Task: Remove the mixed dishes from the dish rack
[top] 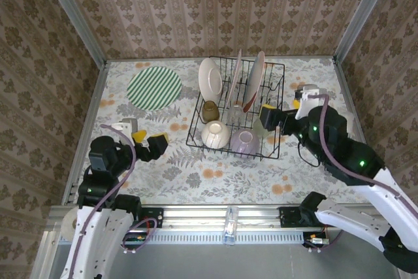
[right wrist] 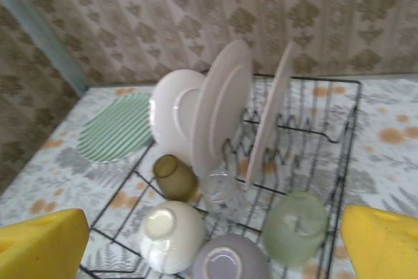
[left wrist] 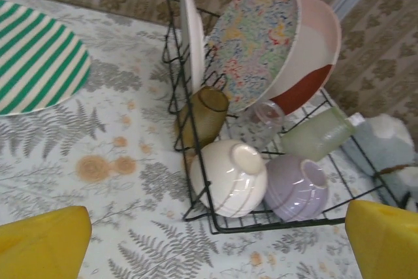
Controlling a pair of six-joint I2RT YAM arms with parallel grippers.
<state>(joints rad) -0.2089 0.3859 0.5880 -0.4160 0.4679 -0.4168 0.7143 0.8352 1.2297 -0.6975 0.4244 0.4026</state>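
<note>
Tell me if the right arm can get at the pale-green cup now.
Probably yes: the open right gripper sits beside the dish rack, the pale-green cup lies at that edge, nothing covering it.

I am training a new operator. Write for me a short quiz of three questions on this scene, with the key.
1. True or false: the rack holds three upright plates.
2. Which bowl sits nearer the amber cup? A: cream bowl. B: lilac bowl.
3. Which tool is beside the green cup?
Key: 1 true; 2 A; 3 the right tool.
</note>
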